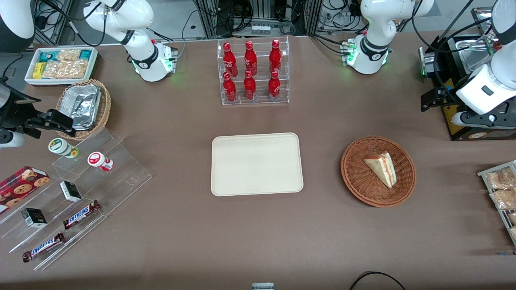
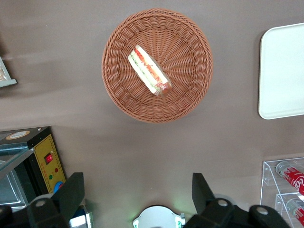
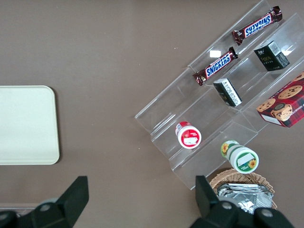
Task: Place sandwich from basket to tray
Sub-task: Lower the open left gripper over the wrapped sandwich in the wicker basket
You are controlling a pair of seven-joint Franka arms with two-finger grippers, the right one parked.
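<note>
The left arm is raised at its own end of the table, its white forearm angled down, and its gripper (image 2: 137, 199) hangs high above the brown tabletop (image 1: 258, 237), farther from the front camera than the basket (image 1: 354, 181). In the left wrist view its two dark fingers (image 2: 71, 192) stand wide apart with bare table between them and nothing held. Below the gripper and nearer to the front camera, the round reddish-brown wicker basket sits on the table, and the sandwich (image 1: 382, 168) lies inside it, roughly in the middle, a pale wedge with its red and yellowish filling edge showing. The gripper is well apart from both, not touching either. From the basket toward the parked arm's end, the cream tray (image 1: 225, 189) lies flat near the table's middle. Farther from the front camera than the tray stands a clear acrylic rack (image 1: 254, 100) holding six red bottles (image 1: 250, 84) in two rows. Close beside the gripper, at the working arm's end, sits a dark machine (image 2: 47, 156) with a yellow panel and a red switch, and nearer the front camera along that edge lies a wire rack of packaged snacks (image 1: 500, 189). Well away toward the parked arm's end are a lighter wicker basket with foil containers (image 1: 82, 105), a white box of snack packets (image 1: 62, 64), and clear stepped shelves (image 1: 105, 181) carrying two small tubs, little dark boxes, a cookie box and two Snickers bars (image 1: 80, 214). Cables and equipment frames line the edge farthest from the front camera.
</note>
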